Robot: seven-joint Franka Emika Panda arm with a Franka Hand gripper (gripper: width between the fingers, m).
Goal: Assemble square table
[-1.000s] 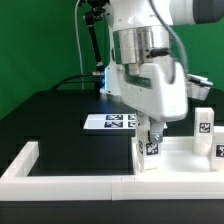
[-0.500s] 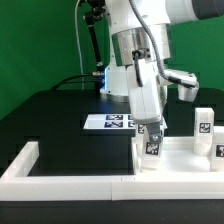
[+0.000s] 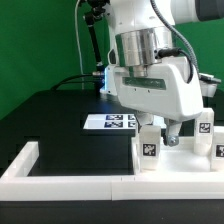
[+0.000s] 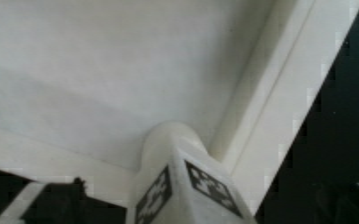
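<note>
The arm is hanging low over the square panel (image 3: 185,160) at the exterior view's right, and the tool (image 3: 170,137) is sitting just above the panel beside a tagged leg (image 3: 150,146) that is standing upright at the panel's near corner. The fingers are showing below the wrist housing, and the tool is standing wide open and is not gripping anything. The wrist view is showing that same leg (image 4: 185,180) rising from a corner of the panel (image 4: 105,80), tags facing out, with the raised rim (image 4: 265,90) running alongside. My read is that a leg is being seated, with this one looking planted; the next move is probably calling for a clean lift off it and a reach toward another leg. Two more tagged blocks, one leg (image 3: 204,124) and another leg (image 3: 220,150), are waiting at the far right edge. Around the work, the long white border wall (image 3: 60,178) is fencing the front of the black surface (image 3: 50,120), and the marker board (image 3: 110,122) is lying flat behind. The upright leg is crowding the tool's path, so a sideways swing risks knocking it.
</note>
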